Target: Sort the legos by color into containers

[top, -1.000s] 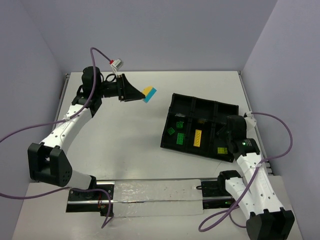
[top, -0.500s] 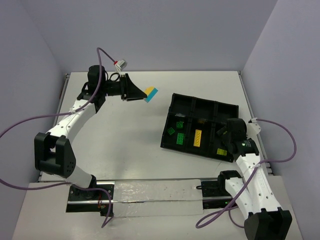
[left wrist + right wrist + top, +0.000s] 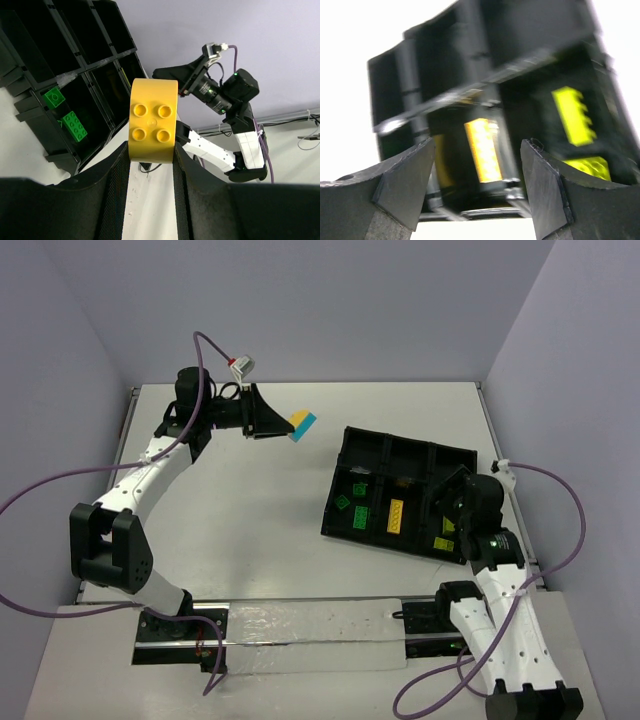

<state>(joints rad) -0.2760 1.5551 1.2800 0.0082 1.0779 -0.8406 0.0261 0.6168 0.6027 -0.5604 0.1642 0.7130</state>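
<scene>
My left gripper [image 3: 288,426] hangs over the far left of the table, shut on a yellow lego [image 3: 152,120] with four studs. In the top view a light blue lego [image 3: 308,420] sits against the yellow lego [image 3: 297,424]. The black tray [image 3: 408,455] of containers lies at the right. It holds green legos [image 3: 352,508], a yellow lego [image 3: 397,515] and lime legos [image 3: 443,540] in separate near containers. My right gripper [image 3: 448,502] hovers over the tray's near right part, open and holding nothing. Between its fingers [image 3: 477,145] I see the yellow lego [image 3: 482,150], and lime legos [image 3: 572,115] further right.
The tray's far containers [image 3: 80,30] hold nothing that I can see. Purple cables [image 3: 560,540] loop beside both arms. A metal rail [image 3: 300,625] runs along the table's near edge. Walls close the table at the back and sides.
My right gripper has opened, risen and tilted back from the near right container. My left arm shifted a little with its brick at first, then stayed still.
</scene>
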